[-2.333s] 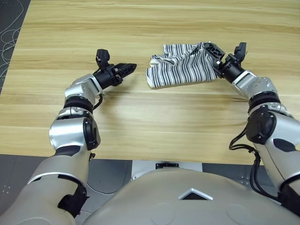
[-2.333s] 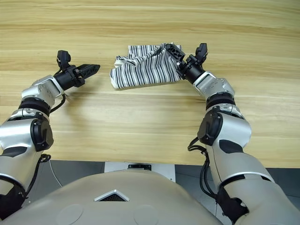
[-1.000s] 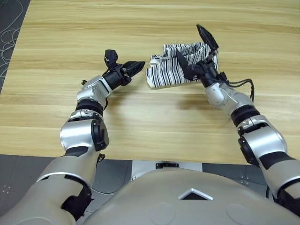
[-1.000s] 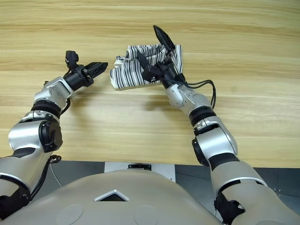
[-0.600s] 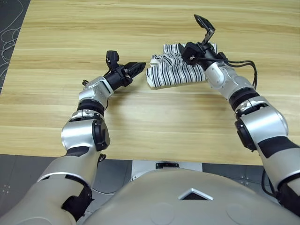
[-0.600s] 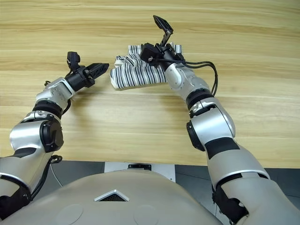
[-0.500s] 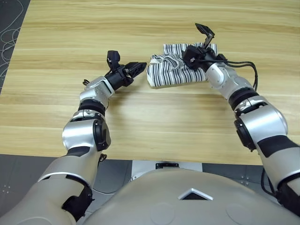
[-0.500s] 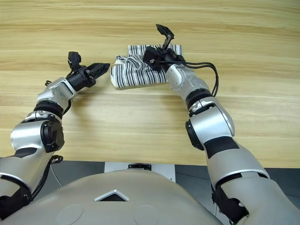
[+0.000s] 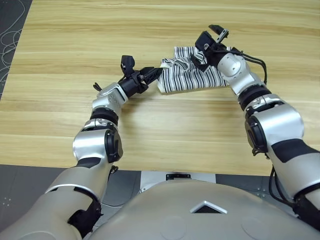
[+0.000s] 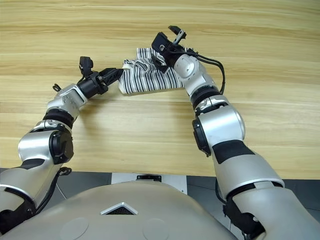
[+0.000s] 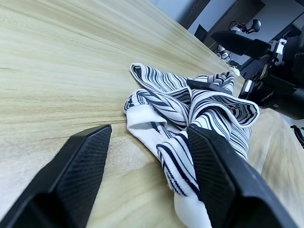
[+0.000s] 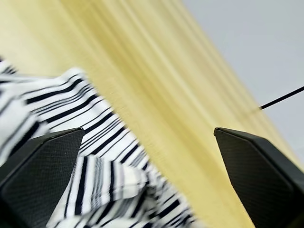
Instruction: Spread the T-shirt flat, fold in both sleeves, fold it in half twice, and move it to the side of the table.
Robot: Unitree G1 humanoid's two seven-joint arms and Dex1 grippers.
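Note:
The black-and-white striped T-shirt (image 9: pixel 192 76) lies crumpled in a bunch on the wooden table (image 9: pixel 75 35), past the middle. My left gripper (image 9: pixel 154 73) is open at the shirt's left edge. In the left wrist view the white hem (image 11: pixel 147 124) lies between its two fingers (image 11: pixel 83 159). My right gripper (image 9: pixel 207 45) hovers open over the far right part of the shirt, and striped cloth (image 12: pixel 95 142) shows below its wide-spread fingers (image 12: pixel 256 164).
Bare wood stretches on all sides of the shirt. The table's left edge meets a dark floor with cables (image 9: pixel 12 20). The front edge (image 9: pixel 150 170) runs close to me.
The left gripper slid right until its fingers straddle the shirt's left hem. The right arm swung from the shirt's right end up over its far edge, still open.

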